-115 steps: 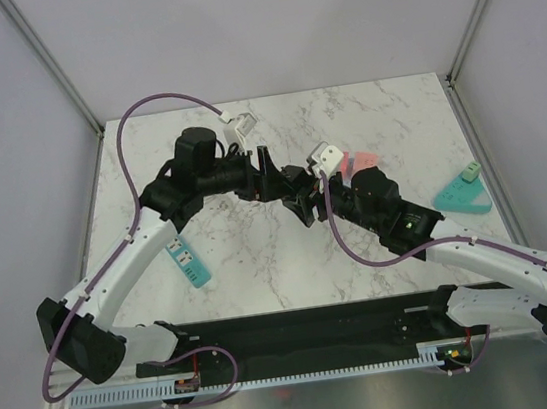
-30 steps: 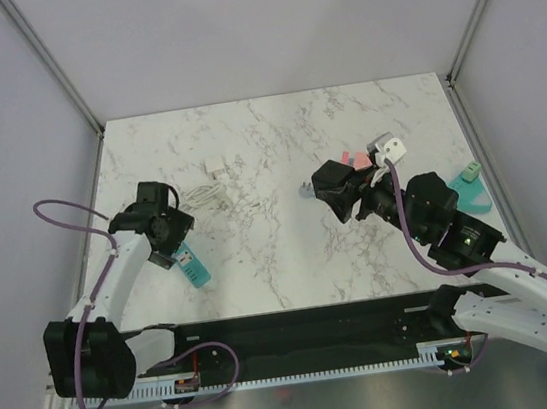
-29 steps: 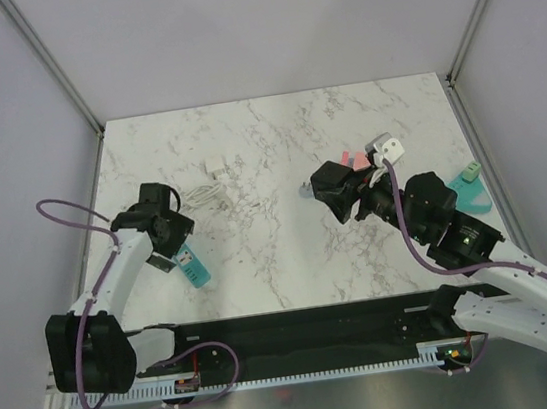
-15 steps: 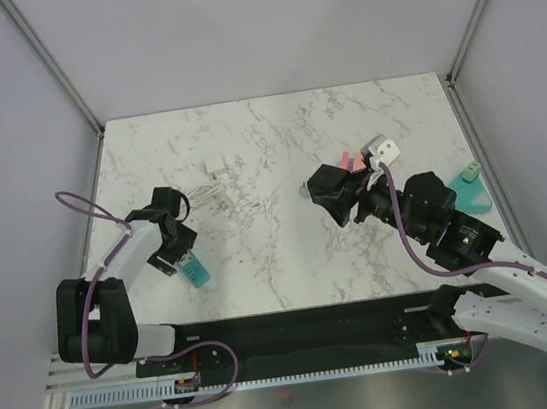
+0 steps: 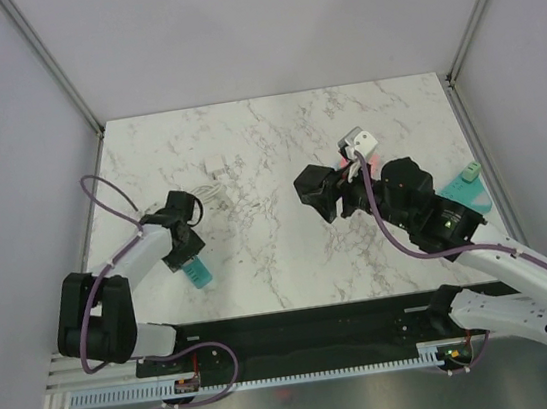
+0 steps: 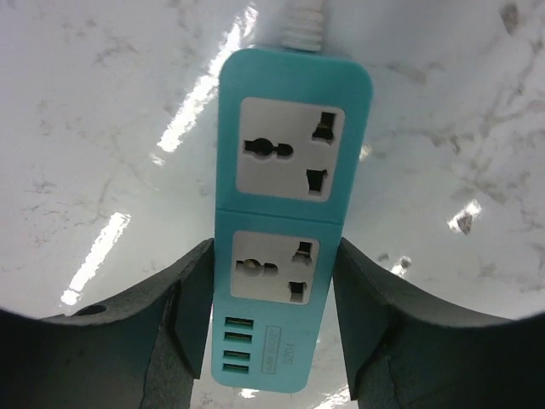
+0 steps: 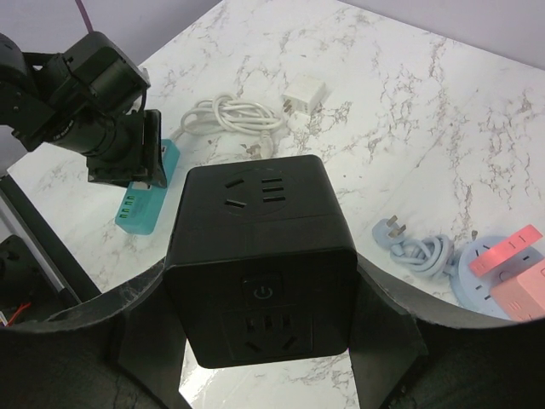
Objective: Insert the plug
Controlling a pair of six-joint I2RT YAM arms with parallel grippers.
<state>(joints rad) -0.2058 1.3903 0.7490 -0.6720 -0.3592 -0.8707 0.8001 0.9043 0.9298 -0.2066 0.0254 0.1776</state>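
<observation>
A teal power strip [image 6: 285,196] with two sockets and several USB ports lies flat on the marble table; it also shows in the top view [image 5: 198,273]. My left gripper [image 6: 274,341] straddles its USB end, with a finger touching each long side. My right gripper [image 7: 264,281] is shut on a black cube socket [image 7: 264,247] and holds it above the table's middle [image 5: 315,194]. A white plug adapter [image 7: 305,92] with a coiled white cable [image 7: 232,115] lies loose at the back left [image 5: 216,164].
A light blue plug and cable [image 7: 413,249] on a round base lie beside a pink block [image 7: 509,254] under my right arm. A teal wedge-shaped piece [image 5: 462,197] sits at the right edge. Grey walls enclose the table.
My left arm swung back from the centre to the left side, and its gripper came down around the teal strip. My right gripper carried the black cube slightly left.
</observation>
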